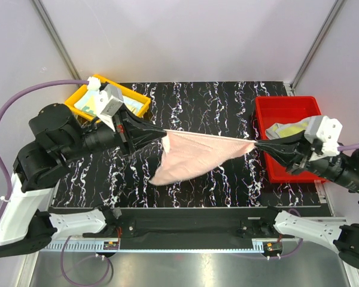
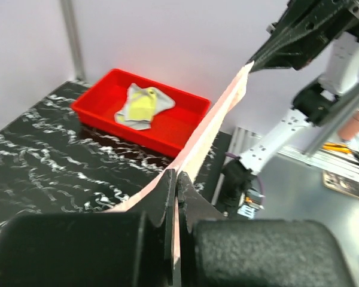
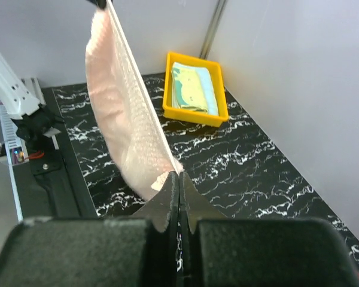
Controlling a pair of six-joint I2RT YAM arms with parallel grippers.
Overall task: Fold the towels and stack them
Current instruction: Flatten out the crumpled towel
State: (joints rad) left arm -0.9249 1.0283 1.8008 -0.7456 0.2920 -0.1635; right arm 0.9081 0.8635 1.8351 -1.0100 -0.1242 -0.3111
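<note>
At left, a yellow tray [image 3: 194,116] on the black marbled bench [image 1: 215,101] holds folded towels [image 3: 194,86]. The left tool [image 1: 163,133] is pinched tight on one corner of a pink towel [image 1: 194,154]. The towel hangs in the air over the middle of the bench, its top edge pulled nearly straight and its body sagging toward the near left. The right tool [image 1: 256,144] is clamped on the opposite corner. At right, a red tray [image 1: 284,107] contains a crumpled pale towel [image 2: 140,104]. Likely risk: each grip takes only a thin edge, so pulling further apart could tug a corner free. The uneven hang could also give a crooked fold.
</note>
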